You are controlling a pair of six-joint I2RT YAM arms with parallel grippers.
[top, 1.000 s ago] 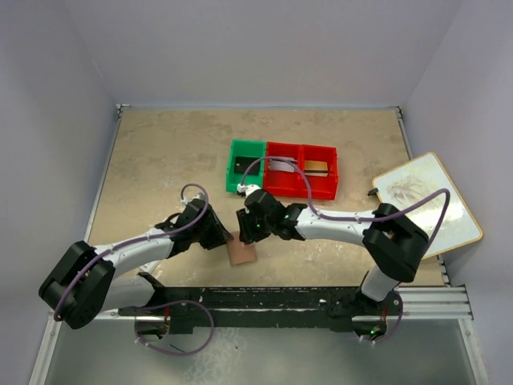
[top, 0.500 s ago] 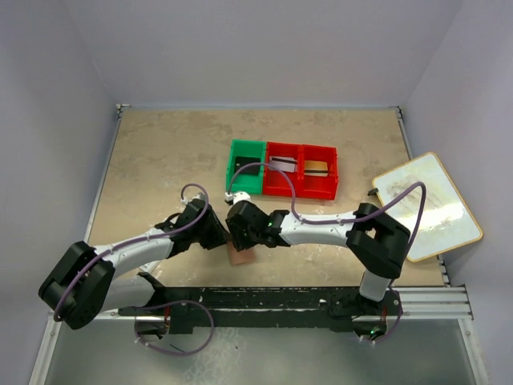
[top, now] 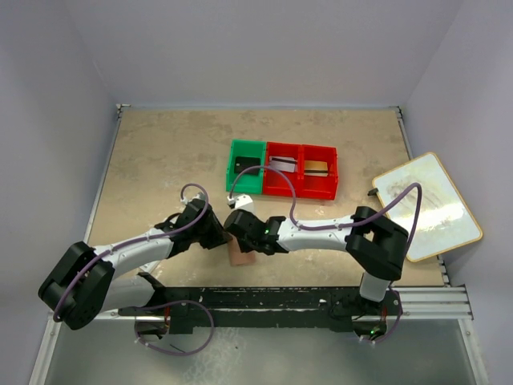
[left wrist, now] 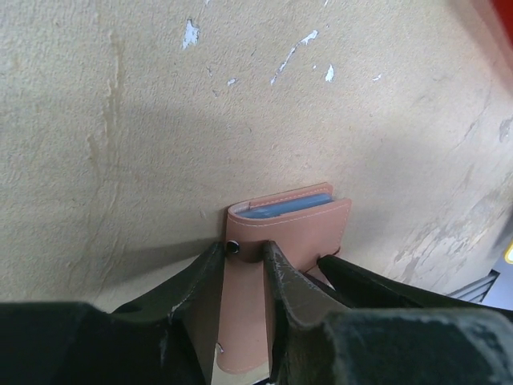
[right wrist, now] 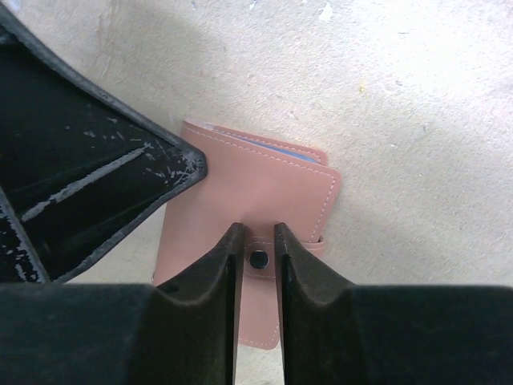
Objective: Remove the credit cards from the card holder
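Near table [top: 160, 160] front edge, left claw [left wrist: 240, 249] pinching card holder [left wrist: 296, 224] flap, right claw [right wrist: 256, 233] narrowed over snap [right wrist: 258, 258], grip unclear

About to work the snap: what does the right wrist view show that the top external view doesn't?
Right wrist only: the snap stud sits between the right gripper's narrowly parted fingers. Top external only: the green and red bins and the pale board. Shared: the card holder lying folded on the table, the left gripper at its side.
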